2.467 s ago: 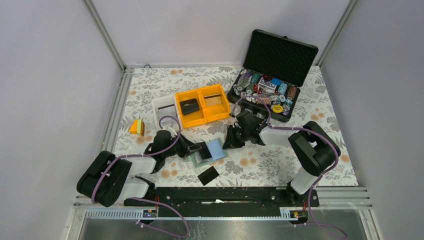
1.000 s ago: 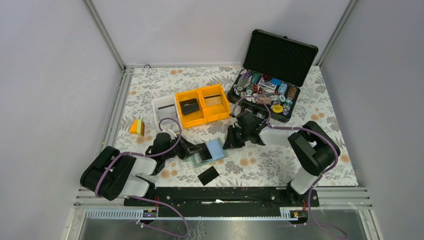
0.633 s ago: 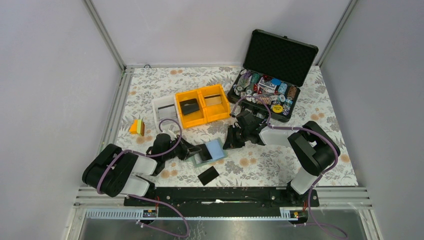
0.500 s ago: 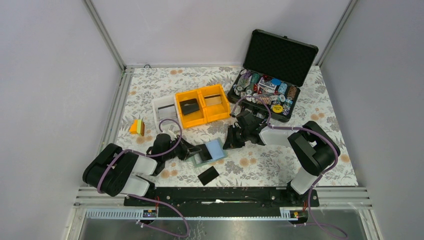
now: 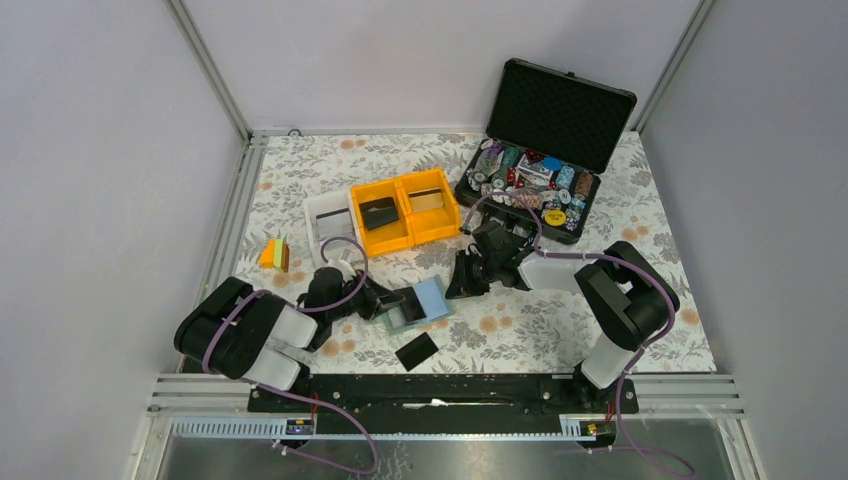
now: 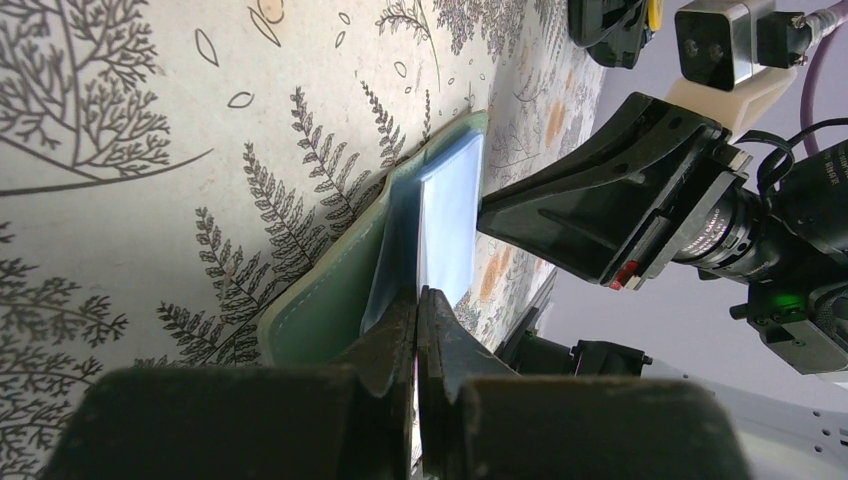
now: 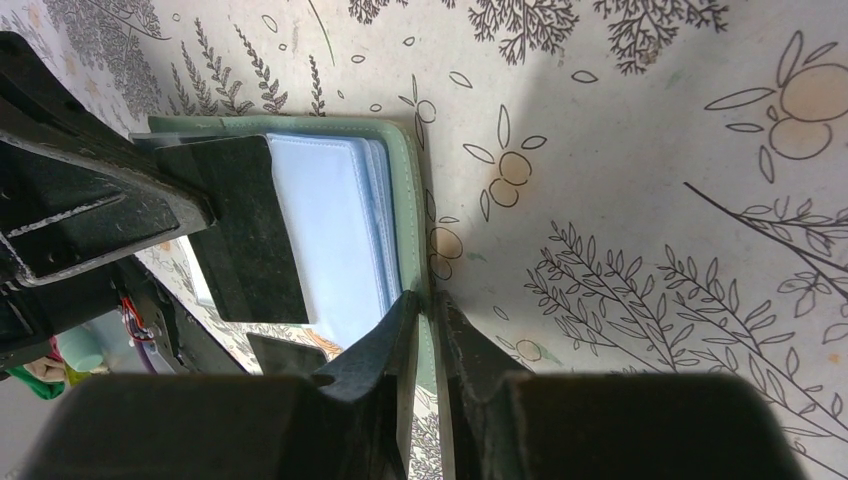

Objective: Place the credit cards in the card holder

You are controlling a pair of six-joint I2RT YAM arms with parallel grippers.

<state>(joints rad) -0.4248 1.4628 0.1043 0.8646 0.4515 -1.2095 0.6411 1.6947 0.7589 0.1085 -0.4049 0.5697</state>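
- I am seeing the card holder [image 5: 432, 298] lying open on the desk [image 5: 300, 170].
- My left hand [image 6: 418, 300] is pinching 1 black credit card [image 7: 245, 230] over the holder's blue pockets.
- My right hand [image 7: 430, 300] is clamping the holder's green cover edge.

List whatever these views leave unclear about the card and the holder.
- Right wrist view: whether the black card sits inside a pocket of the card holder; the card itself covers the opening.
- Left wrist view: the card's face, edge-on in the left end effector.
- Top view: both, too small.
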